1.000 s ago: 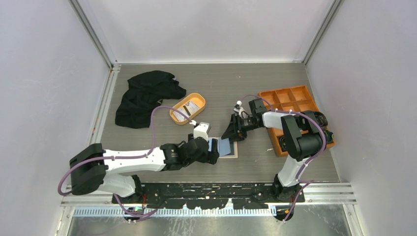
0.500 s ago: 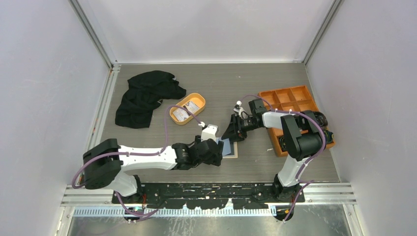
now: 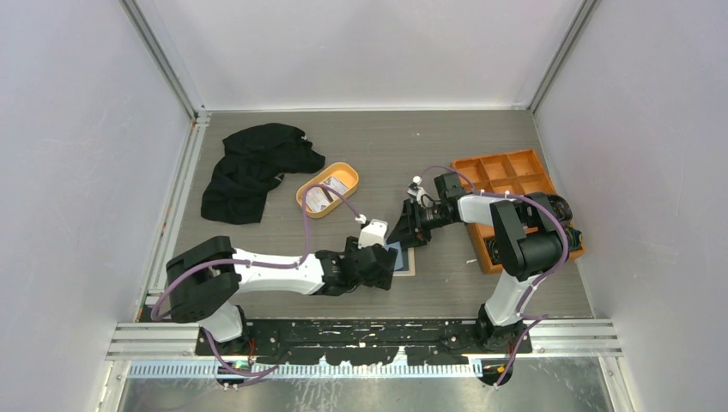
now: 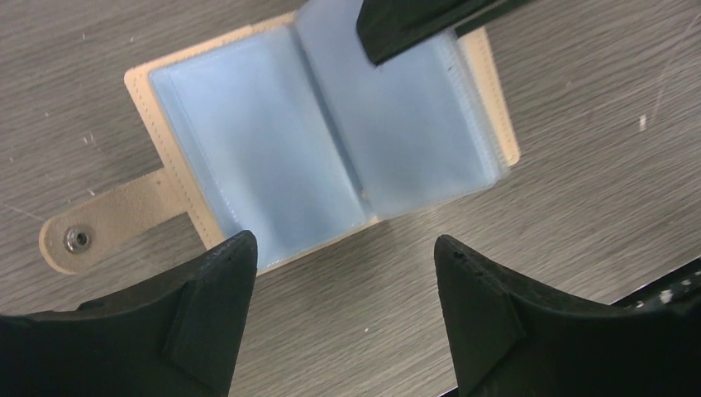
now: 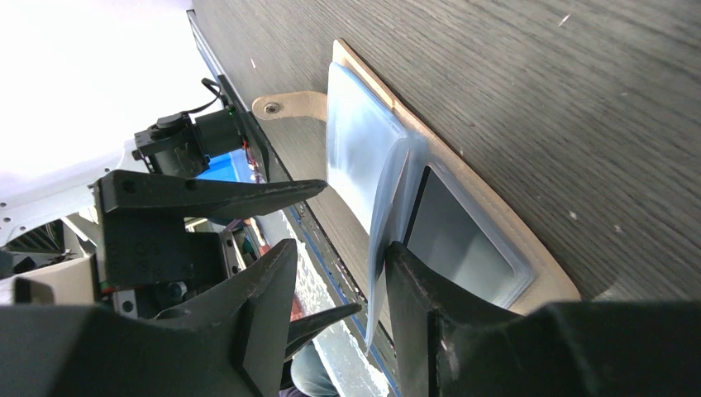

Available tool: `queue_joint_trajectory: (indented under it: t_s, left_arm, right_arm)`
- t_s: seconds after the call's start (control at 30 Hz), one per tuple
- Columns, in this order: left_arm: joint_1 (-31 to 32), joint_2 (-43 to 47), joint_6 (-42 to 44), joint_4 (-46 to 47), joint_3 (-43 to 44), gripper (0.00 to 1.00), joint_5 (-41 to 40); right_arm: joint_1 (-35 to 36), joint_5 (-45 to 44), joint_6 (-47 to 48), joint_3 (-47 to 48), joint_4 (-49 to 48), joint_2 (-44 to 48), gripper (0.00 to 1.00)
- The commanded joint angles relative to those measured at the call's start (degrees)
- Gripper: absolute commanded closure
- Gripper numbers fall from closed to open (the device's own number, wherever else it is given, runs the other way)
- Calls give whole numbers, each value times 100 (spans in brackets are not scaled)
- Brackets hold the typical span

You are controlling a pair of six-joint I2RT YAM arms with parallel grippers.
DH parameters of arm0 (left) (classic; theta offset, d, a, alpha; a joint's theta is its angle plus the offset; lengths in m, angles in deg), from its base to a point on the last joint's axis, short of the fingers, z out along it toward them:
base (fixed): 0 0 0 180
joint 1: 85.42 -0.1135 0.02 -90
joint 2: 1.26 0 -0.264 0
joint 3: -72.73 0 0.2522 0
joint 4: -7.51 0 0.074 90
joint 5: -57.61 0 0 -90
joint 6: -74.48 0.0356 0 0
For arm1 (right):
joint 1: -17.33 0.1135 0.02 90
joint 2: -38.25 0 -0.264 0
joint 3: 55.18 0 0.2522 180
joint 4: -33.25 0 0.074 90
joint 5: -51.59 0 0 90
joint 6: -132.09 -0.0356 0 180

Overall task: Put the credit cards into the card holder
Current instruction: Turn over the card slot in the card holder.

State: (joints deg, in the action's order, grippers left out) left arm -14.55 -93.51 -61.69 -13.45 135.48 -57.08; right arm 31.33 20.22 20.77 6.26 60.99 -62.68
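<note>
The card holder (image 3: 402,257) lies open on the table, beige outside and pale blue-grey inside. In the left wrist view (image 4: 331,157) its snap tab (image 4: 78,240) points left. My left gripper (image 3: 384,264) is open and empty, just at the holder's near edge (image 4: 343,265). My right gripper (image 3: 405,233) is open; one fingertip (image 5: 409,273) presses on the holder's right half beside a raised clear sleeve. It shows in the left wrist view as a dark tip (image 4: 422,25). The credit cards (image 3: 329,190) lie in the orange oval tray (image 3: 302,200).
A black cloth (image 3: 253,167) lies at the back left. An orange compartmented box (image 3: 506,176) stands at the right, next to the right arm. The left arm stretches low across the table's front.
My left arm has reached further right, bringing its open gripper up to the holder's near edge. The right gripper and the holder have not moved.
</note>
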Motion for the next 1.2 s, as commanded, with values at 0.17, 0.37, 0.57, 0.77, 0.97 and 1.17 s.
queue_joint_trajectory:
  t_s: [0.17, 0.37, 0.57, 0.77, 0.97, 1.17]
  left_arm:
    - [23, -73, 570, 653, 370, 21, 51]
    - [26, -134, 555, 517, 629, 14, -124]
    - [16, -292, 364, 138, 963, 7, -449]
    - [15, -664, 193, -401, 1406, 6, -657]
    - [11, -853, 162, -659, 1602, 16, -791]
    - [-55, -683, 162, -465, 1384, 30, -634]
  right_arm:
    - [-24, 140, 42, 154, -9, 34, 51]
    - [-18, 126, 49, 154, -16, -5, 51]
    - [-13, 114, 67, 156, -10, -33, 51]
    - [-12, 104, 69, 163, 7, -27, 51]
    - [-13, 105, 68, 163, 8, -25, 51]
    - [-12, 109, 72, 173, 12, -40, 51]
